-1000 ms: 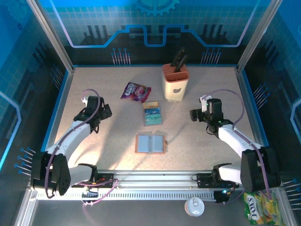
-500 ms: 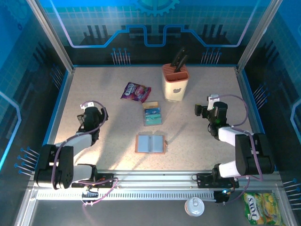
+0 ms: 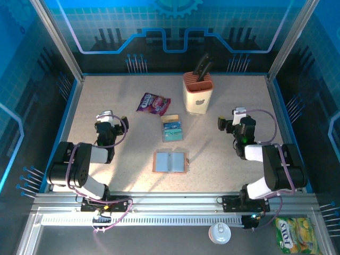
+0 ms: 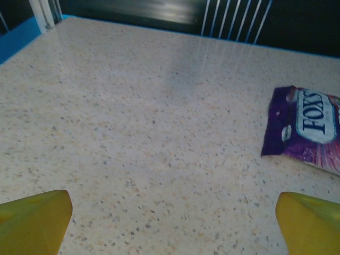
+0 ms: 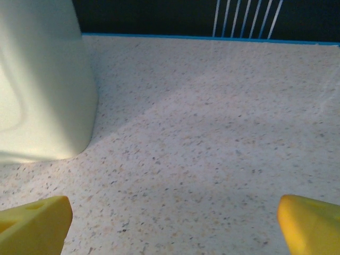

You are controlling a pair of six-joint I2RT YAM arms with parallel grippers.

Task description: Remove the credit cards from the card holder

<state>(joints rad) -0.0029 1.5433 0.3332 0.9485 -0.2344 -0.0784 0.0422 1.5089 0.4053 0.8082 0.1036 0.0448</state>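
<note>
The brown card holder (image 3: 170,162) lies open and flat at the table's near middle, its grey-blue inner faces up. Just behind it, apart from it, the teal and blue credit cards (image 3: 171,129) rest in a small stack on the table. My left gripper (image 3: 110,122) sits low at the left, open, well left of both. In the left wrist view the left gripper (image 4: 172,223) has bare tabletop between its yellow fingertips (image 4: 34,220). My right gripper (image 3: 228,122) is open at the right; in its wrist view the right gripper (image 5: 172,226) holds nothing.
A purple snack packet (image 3: 153,103) (image 4: 305,130) lies back left of the cards. A beige knife block (image 3: 198,93) (image 5: 42,79) with an orange top stands behind them. Blue walls (image 3: 62,133) edge the table. A can (image 3: 219,232) and a yellow packet (image 3: 289,235) lie beyond the near rail.
Both arms have edged their grippers slightly forward, and each gripper has stayed low near its side of the table. The card holder and cards have not moved.
</note>
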